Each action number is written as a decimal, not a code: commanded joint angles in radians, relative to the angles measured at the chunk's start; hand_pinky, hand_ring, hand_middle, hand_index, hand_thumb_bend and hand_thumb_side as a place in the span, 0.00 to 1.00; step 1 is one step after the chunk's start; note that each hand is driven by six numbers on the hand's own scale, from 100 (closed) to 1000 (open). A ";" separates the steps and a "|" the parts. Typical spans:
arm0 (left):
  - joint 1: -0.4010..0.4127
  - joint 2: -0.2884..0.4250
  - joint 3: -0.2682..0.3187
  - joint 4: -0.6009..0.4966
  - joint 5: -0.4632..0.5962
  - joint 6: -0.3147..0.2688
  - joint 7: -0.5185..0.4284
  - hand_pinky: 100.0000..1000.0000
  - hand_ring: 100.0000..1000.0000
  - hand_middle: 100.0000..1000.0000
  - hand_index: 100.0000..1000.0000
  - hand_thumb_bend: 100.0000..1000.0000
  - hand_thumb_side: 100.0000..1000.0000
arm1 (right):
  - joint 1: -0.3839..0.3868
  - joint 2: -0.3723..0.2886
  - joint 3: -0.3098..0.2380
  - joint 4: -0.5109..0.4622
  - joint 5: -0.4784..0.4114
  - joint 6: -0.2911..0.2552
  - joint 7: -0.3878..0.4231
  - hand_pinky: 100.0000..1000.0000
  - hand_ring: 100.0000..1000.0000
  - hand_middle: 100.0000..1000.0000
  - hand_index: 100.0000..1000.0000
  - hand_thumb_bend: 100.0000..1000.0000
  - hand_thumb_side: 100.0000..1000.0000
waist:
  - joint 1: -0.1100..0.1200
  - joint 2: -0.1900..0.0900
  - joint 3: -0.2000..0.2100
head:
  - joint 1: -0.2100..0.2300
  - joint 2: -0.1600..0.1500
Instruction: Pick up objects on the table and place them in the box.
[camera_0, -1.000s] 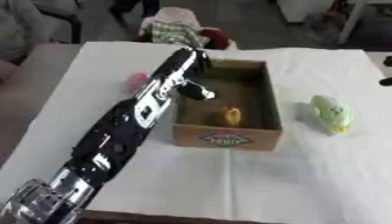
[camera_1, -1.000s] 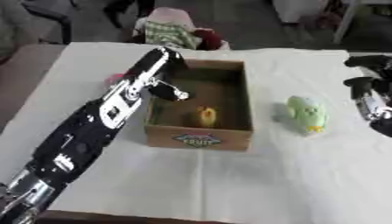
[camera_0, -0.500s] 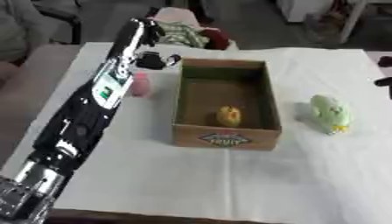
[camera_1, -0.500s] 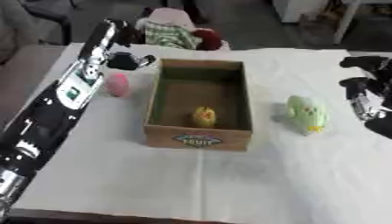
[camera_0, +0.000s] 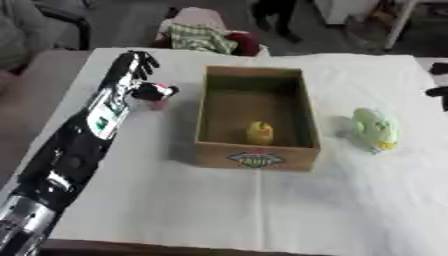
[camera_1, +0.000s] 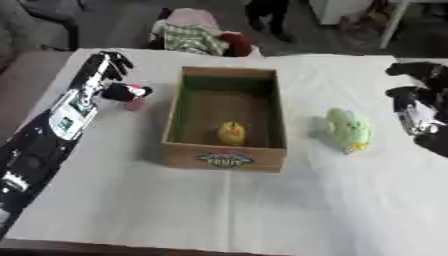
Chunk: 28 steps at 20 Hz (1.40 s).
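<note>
Two hands showing | left hand (camera_0: 138, 75) reaching upper left, fingers spread, thumb beside pink object (camera_0: 158, 103) | right hand (camera_1: 418, 95) idling right edge, fingers relaxed | yellow toy (camera_0: 259, 133) lying inside box (camera_0: 256, 156) | green toy (camera_0: 375, 128) resting on worktop (camera_0: 227, 200) right of box

Box (camera_1: 224, 155) — front wall carries an oval label with lettering too blurred to read. Left arm (camera_0: 103, 116) bears a small green-and-white sticker on its forearm — unreadable. No other markings legible.

Bundled checked and pink cloths (camera_0: 203, 31) beyond table
</note>
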 joint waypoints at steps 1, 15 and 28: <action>-0.013 0.034 0.002 0.012 -0.055 -0.004 -0.043 0.61 0.49 0.46 0.63 0.64 0.13 | -0.012 -0.024 -0.009 -0.015 0.002 -0.001 -0.004 0.70 0.92 0.72 0.77 0.00 0.23 | -0.002 -0.012 0.001 | -0.003 -0.010; -0.018 0.029 0.070 -0.058 -0.171 0.080 0.054 0.46 0.22 0.14 0.29 0.21 0.03 | -0.009 -0.024 -0.012 -0.012 0.000 -0.002 -0.007 0.70 0.92 0.72 0.77 0.00 0.22 | -0.009 -0.012 0.008 | -0.007 -0.010; -0.096 0.002 -0.067 -0.265 0.021 -0.003 0.185 0.47 0.23 0.15 0.29 0.19 0.01 | -0.015 -0.017 -0.003 -0.012 -0.005 -0.004 0.002 0.70 0.92 0.72 0.77 0.00 0.22 | -0.016 -0.015 0.003 | 0.006 -0.006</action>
